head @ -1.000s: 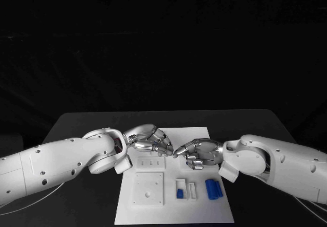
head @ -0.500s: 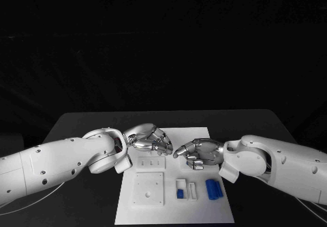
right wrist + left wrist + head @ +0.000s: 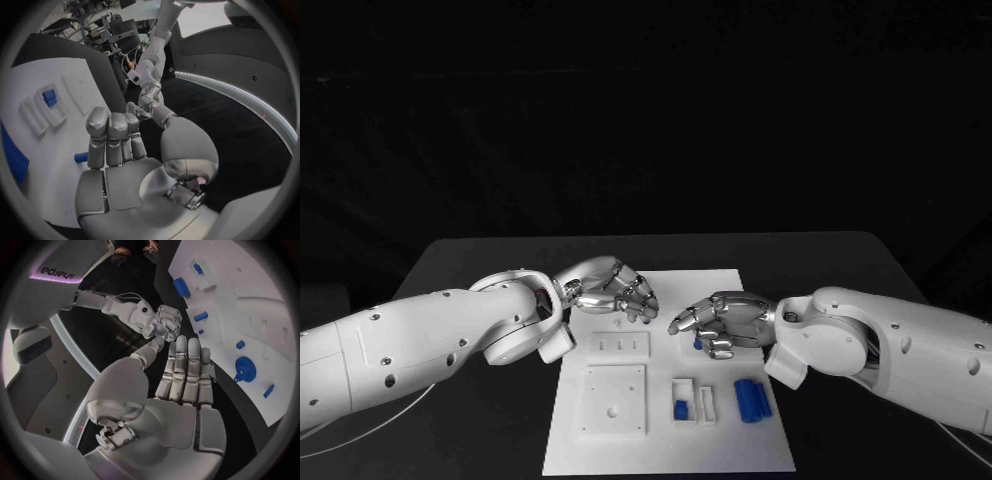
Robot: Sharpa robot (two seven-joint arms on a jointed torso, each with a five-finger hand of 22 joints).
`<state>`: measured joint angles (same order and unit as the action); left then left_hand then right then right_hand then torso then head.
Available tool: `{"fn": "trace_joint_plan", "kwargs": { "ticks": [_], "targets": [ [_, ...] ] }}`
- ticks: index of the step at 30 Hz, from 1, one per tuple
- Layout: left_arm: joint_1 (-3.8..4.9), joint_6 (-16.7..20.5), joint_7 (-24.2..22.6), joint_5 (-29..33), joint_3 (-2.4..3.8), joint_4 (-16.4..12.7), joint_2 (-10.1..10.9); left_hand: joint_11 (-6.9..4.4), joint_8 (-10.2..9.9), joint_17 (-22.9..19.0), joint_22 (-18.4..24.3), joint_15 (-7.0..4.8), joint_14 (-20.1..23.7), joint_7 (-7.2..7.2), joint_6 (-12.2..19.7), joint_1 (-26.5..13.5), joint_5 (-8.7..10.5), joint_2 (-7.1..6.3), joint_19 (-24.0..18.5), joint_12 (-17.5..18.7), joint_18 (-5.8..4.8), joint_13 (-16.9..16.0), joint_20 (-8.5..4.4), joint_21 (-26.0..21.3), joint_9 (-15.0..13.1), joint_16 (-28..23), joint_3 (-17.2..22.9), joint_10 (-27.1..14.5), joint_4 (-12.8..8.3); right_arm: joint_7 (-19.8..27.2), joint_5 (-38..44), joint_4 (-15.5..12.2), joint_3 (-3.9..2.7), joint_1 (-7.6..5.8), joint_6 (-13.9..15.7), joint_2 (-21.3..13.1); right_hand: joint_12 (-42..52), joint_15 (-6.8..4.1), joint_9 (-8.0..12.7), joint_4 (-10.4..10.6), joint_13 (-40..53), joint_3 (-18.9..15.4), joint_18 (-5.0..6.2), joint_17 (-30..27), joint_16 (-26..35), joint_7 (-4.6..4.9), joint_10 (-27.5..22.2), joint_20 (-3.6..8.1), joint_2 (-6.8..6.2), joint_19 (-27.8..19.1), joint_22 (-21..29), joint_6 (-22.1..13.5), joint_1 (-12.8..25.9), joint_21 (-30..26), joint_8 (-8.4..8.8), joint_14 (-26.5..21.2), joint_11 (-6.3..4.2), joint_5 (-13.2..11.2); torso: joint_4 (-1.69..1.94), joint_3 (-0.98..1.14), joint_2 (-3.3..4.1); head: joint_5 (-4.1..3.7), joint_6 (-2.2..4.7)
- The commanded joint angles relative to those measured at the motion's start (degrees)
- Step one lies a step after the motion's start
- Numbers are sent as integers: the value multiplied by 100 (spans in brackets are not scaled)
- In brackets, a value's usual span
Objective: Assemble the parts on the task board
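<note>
The white task board point(image 3: 733, 445) lies in the middle of the black table. My left hand point(image 3: 607, 290) hovers over the board's far left corner, fingers partly curled and holding nothing; it is also the left hand point(image 3: 184, 375) in its wrist view. My right hand point(image 3: 718, 322) hangs over the board's middle with fingers loosely bent and nothing in them. A small blue peg point(image 3: 698, 343) lies on the board just under its fingertips, seen as the peg point(image 3: 81, 157) beside the right hand point(image 3: 112, 145). A blue cylinder point(image 3: 751, 398) and a small blue piece point(image 3: 681, 409) in a slot sit nearer me.
A raised white square block point(image 3: 615, 398) with holes and a small slotted plate point(image 3: 622, 345) sit on the board's left half. Several more blue parts, one of them a round blue part point(image 3: 245, 369), lie on the board's far part. Bare black table point(image 3: 488, 430) borders the board on both sides.
My left hand has drawn back slightly from the right hand, toward the board's far left corner, and its fingers are still partly curled. The right hand has barely shifted. The small blue peg now shows under it.
</note>
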<state>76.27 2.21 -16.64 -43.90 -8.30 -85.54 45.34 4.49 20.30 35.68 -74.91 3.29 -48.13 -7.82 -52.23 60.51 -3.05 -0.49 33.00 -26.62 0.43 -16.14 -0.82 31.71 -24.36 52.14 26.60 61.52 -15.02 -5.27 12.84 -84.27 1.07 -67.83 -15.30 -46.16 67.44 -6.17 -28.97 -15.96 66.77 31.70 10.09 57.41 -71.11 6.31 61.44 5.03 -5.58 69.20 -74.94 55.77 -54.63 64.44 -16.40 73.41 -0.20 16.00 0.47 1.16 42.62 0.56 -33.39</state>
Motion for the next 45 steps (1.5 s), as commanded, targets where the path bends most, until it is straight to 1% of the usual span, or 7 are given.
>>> {"fn": "trace_joint_plan", "kwargs": {
  "ticks": [1, 11, 20, 27, 33, 40, 45],
  "targets": [
    [3, 216, -94, 500, 4, 34, 6, 30, -54, -23, -81, -2, -55, -47, 46, 24, 6, -83, 53, -15, -43, 17, -3, 39, 17, 41, 14, -17, -51, 374, 1326, -199, -1, 3, 564, -86, 10, 3, 6, -40, -7, -34, 491, 8, 23, 28, -9, 54, -66, 18, -88, -83, -44, -8, 28, 27, 34, 24, -6, 2, -11, 5, 7],
    [1, 442, -125, 1033, 1, 142, 29, 78, -134, -71, -75, -9, -74, -109, 155, 49, -2, -206, 80, 32, -43, 66, -13, 36, 54, 51, 37, -114, -75, 586, 4979, -1117, -8, -5, 1601, -517, 25, 32, -6, -76, -25, -128, 491, 21, 18, 60, 3, 107, -209, 32, -85, -154, -436, -3, 59, 44, 64, -40, -17, 3, -35, 19, 23],
    [-6, 540, -127, 1175, -4, 179, 44, 85, -141, -81, -75, -9, -76, -114, 163, 44, -4, -224, 88, 37, -43, 74, -15, 37, 57, 53, 38, -125, -69, 274, 7162, -1481, 7, -5, 2194, -605, 5, 14, -14, -61, -75, -20, 491, 8, 50, 39, 32, 104, -393, 44, -67, -123, -861, -29, 53, 70, 44, -309, -55, 4, -115, 65, -39],
    [-63, 553, -120, 1205, -5, 194, 57, 88, -148, -88, -74, -9, -80, -118, 171, 37, -5, -231, 96, 39, -43, 79, -17, 38, 60, 55, 41, -129, -59, -216, 8105, -1800, 206, -1, 2433, -618, -10, 11, 25, 52, -122, 148, 491, -12, 83, 36, 83, 41, -604, 110, -35, -85, -756, -58, 69, 110, 42, -774, -71, 17, -159, 102, -173],
    [-73, 572, -109, 1232, -6, 215, 70, 91, -150, -95, -73, -10, -86, -119, 173, 21, -4, -239, 104, 39, -43, 85, -18, 38, 61, 59, 41, -130, -43, -658, 8423, -2016, 415, 4, 2386, -577, -18, 12, 65, 387, -150, 274, 491, -24, 101, 34, 109, 12, -801, 154, -13, -67, -542, -86, 83, 138, 39, -1210, -106, 19, -187, 147, -318],
    [-80, 582, -93, 1260, -7, 237, 68, 92, -152, -102, -71, -12, -91, -119, 174, 7, -4, -246, 110, 39, -43, 89, -20, 38, 62, 62, 40, -131, -28, -1100, 8610, -2121, 611, 23, 2253, -463, -12, 19, 110, 702, -169, 415, 491, -27, 104, 42, 141, 4, -939, 188, -10, -89, -472, -94, 111, 166, 47, -1302, -94, 18, -193, 146, -411],
    [-95, 579, -91, 1282, -7, 255, 52, 93, -154, -109, -70, -14, -95, -119, 175, -10, -4, -254, 115, 38, -43, 94, -22, 38, 63, 65, 38, -132, -12, -1347, 8747, -2066, 686, 100, 2270, -354, -22, 36, 132, 940, -182, 425, 491, -28, 108, 62, 133, 3, -1077, 192, -8, -154, -335, -104, 141, 168, 65, -1319, -98, 13, -205, 150, -485]
  ]
}}
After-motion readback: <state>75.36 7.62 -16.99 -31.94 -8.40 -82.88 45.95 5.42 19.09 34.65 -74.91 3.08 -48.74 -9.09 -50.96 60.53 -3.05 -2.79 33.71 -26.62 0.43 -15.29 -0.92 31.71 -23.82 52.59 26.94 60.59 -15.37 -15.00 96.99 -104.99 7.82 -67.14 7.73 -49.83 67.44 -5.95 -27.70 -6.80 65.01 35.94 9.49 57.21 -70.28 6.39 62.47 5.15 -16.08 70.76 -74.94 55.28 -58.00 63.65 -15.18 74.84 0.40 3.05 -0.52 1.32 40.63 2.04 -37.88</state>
